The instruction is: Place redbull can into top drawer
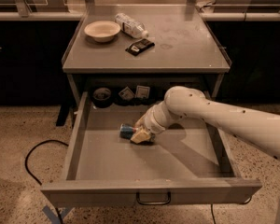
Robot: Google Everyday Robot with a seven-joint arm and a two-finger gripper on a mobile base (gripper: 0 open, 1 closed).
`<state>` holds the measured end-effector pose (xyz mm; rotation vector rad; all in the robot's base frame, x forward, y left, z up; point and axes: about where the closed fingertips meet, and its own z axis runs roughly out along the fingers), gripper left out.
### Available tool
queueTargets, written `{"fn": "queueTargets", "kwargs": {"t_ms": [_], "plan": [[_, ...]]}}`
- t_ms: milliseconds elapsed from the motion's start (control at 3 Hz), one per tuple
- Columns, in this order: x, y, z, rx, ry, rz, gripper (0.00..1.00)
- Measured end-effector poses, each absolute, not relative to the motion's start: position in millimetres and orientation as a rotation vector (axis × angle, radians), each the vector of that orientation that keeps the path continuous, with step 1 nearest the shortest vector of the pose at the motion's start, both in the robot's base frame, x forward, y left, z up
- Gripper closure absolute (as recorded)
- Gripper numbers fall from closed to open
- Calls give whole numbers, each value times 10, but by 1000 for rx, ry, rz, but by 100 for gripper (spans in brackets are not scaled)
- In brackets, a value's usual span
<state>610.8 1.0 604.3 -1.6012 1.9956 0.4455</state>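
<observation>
The top drawer point(149, 188) is pulled fully out below the tabletop, and its dark loop handle point(153, 199) faces me. The redbull can point(127, 130), blue and silver, lies on its side low over the drawer floor, left of centre. My gripper point(141, 135) reaches in from the right on the white arm point(214, 113) and is shut on the can's right end. The gripper covers part of the can.
At the back of the drawer are a dark tape roll point(101, 95) and two small packets point(134, 92). On the tabletop point(186, 45) are a white bowl point(102, 31), a clear water bottle point(130, 25) and a dark packet point(140, 46). A black cable point(32, 153) lies on the floor to the left.
</observation>
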Motion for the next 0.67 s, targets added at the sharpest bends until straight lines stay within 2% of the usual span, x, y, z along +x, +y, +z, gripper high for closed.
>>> {"fn": "queueTargets", "kwargs": {"t_ms": [333, 667], "plan": [[6109, 9, 6030, -1601, 1999, 446, 82], [6109, 9, 6029, -1601, 1999, 446, 59]]}}
